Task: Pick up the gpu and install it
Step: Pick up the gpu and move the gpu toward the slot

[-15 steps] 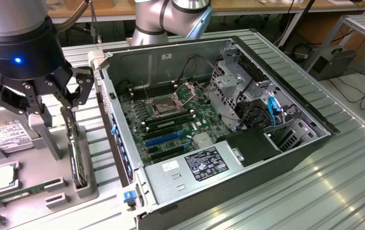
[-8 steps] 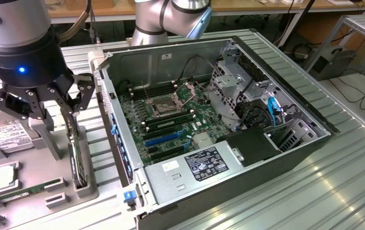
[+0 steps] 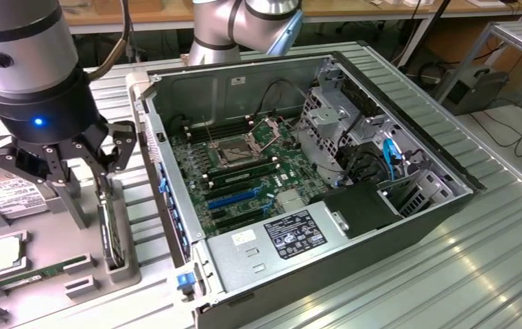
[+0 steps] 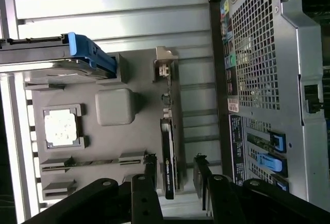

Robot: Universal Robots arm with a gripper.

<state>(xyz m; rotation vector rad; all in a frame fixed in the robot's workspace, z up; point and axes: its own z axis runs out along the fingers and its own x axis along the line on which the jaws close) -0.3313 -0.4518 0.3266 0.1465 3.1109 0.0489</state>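
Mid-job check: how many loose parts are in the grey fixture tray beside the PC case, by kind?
gpu: 1
hard drive: 1
CPU: 1
RAM stick: 1
Total: 4

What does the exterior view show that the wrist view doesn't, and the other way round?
The exterior view adds the inside of the open black computer case, with its green motherboard and silver power supply box, plus the grey robot arm. The wrist view adds the case's perforated metal rear panel and small coloured port sockets. Both share the grey parts tray, the square silver processor chip lying in it, the gpu, a thin dark card standing on edge, and the open jaws flanking that gpu.
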